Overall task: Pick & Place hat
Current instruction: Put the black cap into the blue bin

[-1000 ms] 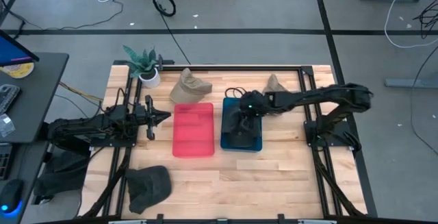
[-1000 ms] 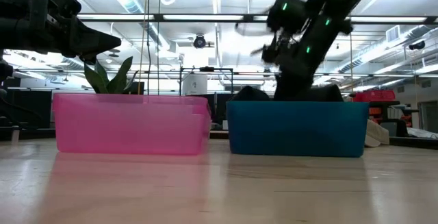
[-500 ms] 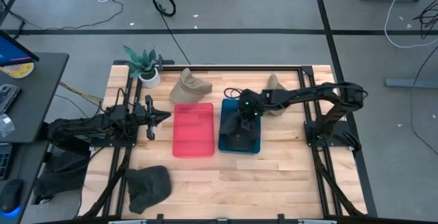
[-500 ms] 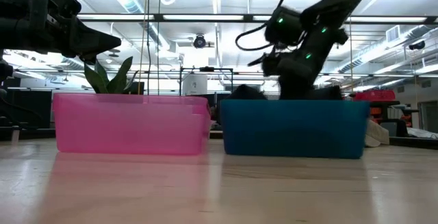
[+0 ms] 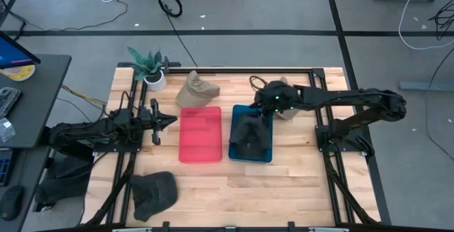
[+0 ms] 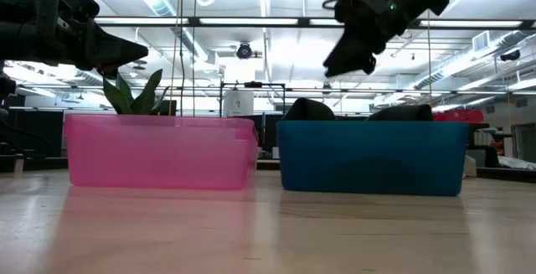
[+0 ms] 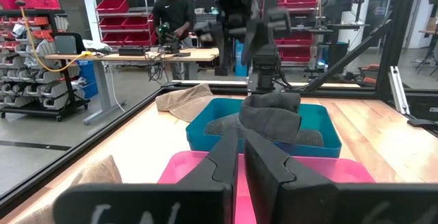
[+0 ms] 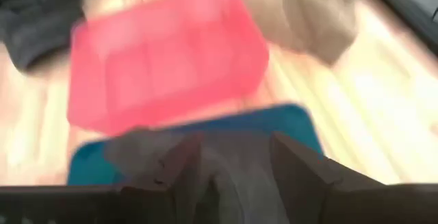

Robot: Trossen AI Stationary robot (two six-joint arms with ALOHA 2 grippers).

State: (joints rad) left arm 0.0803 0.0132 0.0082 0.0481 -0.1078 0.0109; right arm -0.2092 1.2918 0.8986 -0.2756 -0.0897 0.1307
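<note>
Dark grey, the hat [image 5: 250,134] now lies slumped inside the blue bin [image 5: 250,155], and the right gripper [image 5: 264,98] has lifted clear above its far edge with fingers spread and empty, so this drop looks done, while the left gripper [image 5: 157,122], pinched shut on nothing, waits beside the pink bin [image 5: 200,134].

I count four hats: two tan ones [image 5: 196,89] [image 5: 284,87] and two dark ones [image 5: 154,193] [image 5: 250,134]. Two bins stand mid-frame, one pink [image 5: 200,134], one blue [image 5: 236,154]. One potted plant [image 5: 147,65] sits upper left.
</note>
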